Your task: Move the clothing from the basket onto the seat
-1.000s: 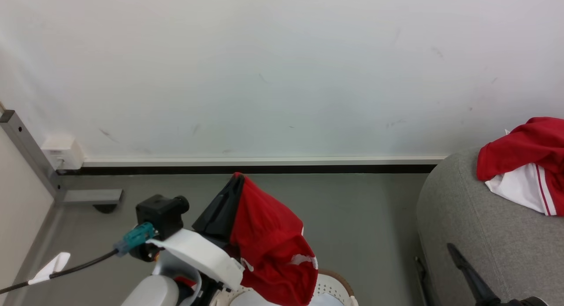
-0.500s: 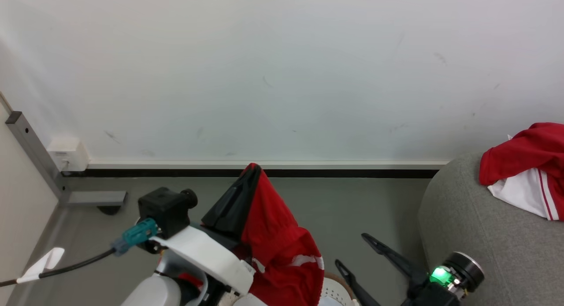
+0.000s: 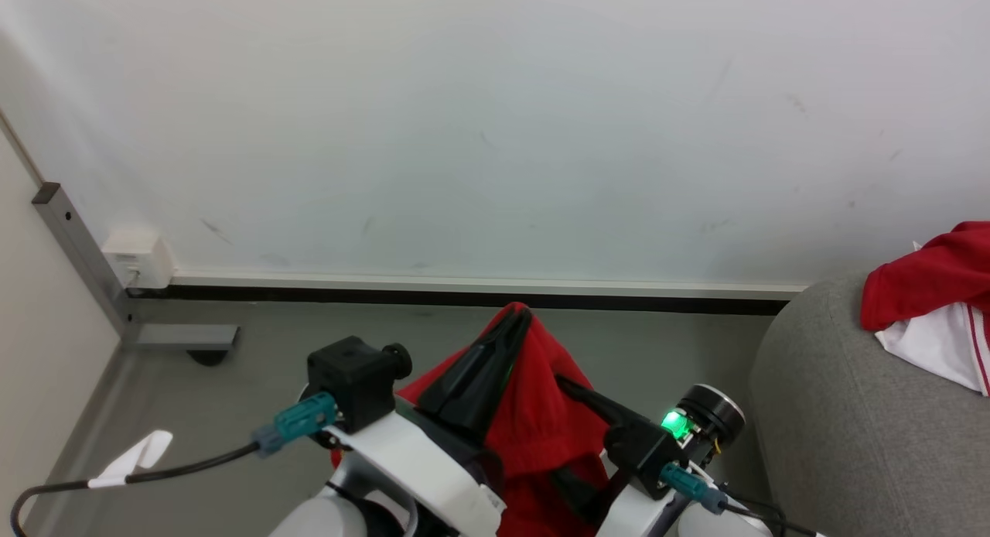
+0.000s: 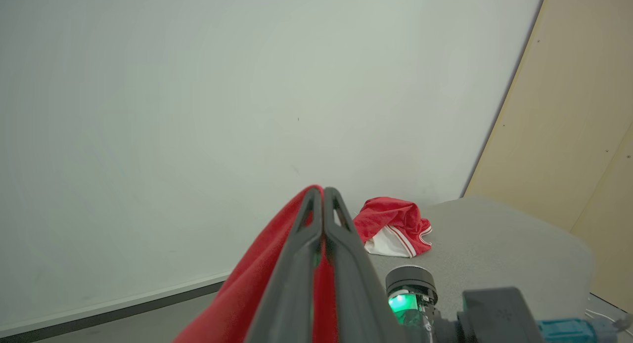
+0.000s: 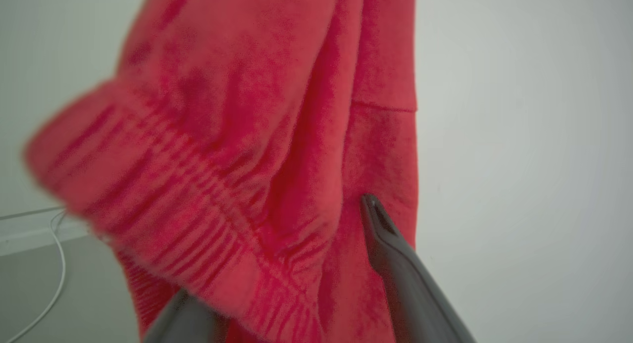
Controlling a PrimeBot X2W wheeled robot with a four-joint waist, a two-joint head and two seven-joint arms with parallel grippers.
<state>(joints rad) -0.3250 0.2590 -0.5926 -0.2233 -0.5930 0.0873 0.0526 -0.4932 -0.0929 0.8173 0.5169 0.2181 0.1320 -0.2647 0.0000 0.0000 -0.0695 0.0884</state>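
My left gripper (image 3: 520, 314) is shut on the clothing (image 3: 541, 413), a red garment that hangs from its raised fingertips over the grey floor. In the left wrist view the closed fingers (image 4: 341, 234) pinch the red fabric (image 4: 247, 283). My right gripper (image 3: 558, 429) stands open against the hanging cloth from the right. Its wrist view has red folds (image 5: 237, 135) lying between the jaws, with one finger (image 5: 390, 254) bare and the other partly covered. The grey seat (image 3: 851, 413) is at the right, with another red-and-white garment (image 3: 928, 305) lying on it. The basket is out of view.
A white wall with a dark baseboard (image 3: 464, 297) runs close behind. At the left stand a grey metal post (image 3: 77, 243) and a white socket box (image 3: 139, 258). A black cable with a white tag (image 3: 131, 460) trails from my left wrist. A wooden panel (image 4: 568, 135) rises behind the seat.
My right gripper has swung from the lower right to the hanging clothing, jaws now around its folds. The left gripper has carried the clothing rightward. The camera has also shifted.
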